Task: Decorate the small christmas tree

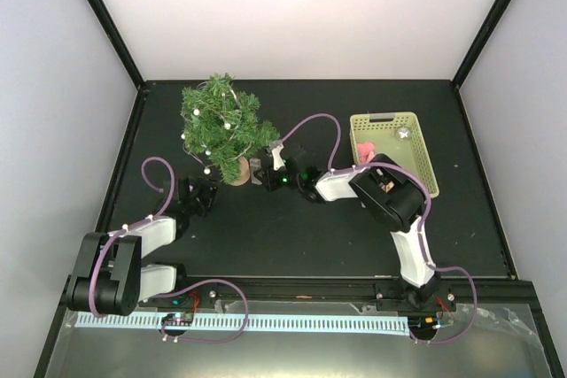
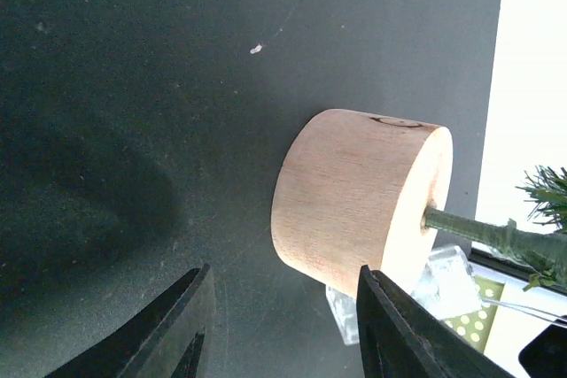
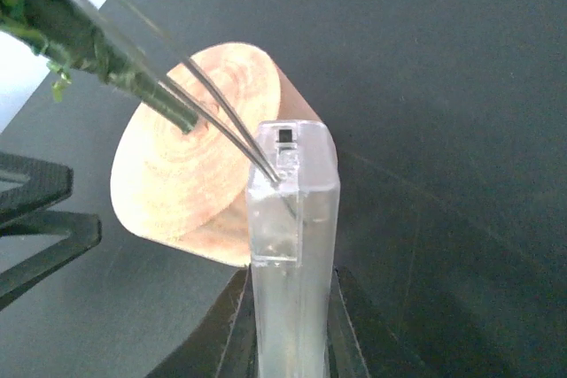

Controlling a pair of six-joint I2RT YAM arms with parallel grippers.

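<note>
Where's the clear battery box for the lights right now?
In the right-wrist view, the battery box sits in the right gripper, beside the tree's wooden base.

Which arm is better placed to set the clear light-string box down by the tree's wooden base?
Right: the right gripper clasps the clear box beside the wooden base; the left gripper is open and empty.

Black table [image 1: 292,236] bearing tree [image 1: 221,126], basket [image 1: 422,155]

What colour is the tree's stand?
The round wooden stand is pale tan, best in left wrist view.
</note>
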